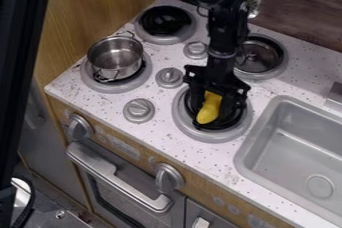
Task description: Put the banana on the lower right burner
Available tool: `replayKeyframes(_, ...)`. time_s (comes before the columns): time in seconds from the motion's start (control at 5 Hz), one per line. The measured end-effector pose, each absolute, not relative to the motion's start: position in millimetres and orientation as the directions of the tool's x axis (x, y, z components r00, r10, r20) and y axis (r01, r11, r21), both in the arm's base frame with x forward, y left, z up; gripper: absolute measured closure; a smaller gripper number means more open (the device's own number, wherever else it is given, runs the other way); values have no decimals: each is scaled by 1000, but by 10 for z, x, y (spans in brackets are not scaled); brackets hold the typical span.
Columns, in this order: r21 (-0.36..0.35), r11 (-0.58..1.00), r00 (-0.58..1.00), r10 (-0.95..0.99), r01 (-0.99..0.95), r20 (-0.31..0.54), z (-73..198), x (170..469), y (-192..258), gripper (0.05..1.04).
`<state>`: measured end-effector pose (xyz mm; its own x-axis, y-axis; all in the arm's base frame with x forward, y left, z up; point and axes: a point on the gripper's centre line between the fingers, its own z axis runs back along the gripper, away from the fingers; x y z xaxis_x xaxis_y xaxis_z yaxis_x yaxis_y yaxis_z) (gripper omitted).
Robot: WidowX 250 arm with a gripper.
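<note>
The black gripper (212, 109) hangs down over the lower right burner (184, 122), having come in from the top edge. Directly beneath its body is the yellow banana (210, 109), lying lengthwise toward the front with its lower end near the burner's front left part. Parts of the gripper cover the banana's sides and upper end. Whether the banana rests on the burner or is held just above it cannot be told.
A steel pot (115, 58) stands on the lower left burner. Behind are the upper left burner (165, 22) and a round metal pan (261, 57) at the upper right burner. Grey knobs (139, 110) sit between the burners, and a sink (304, 147) lies to the right.
</note>
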<state>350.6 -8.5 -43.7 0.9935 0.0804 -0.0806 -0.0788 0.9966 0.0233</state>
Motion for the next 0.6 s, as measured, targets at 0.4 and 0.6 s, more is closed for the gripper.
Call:
replayKeyframes(0.4, 39, 997, 998, 66, -66, -8, -51, 3606, -39, 81)
replayKeyframes(0.6, 35, 997, 997, 64, -65, 41, 166, 3594, -48, 83)
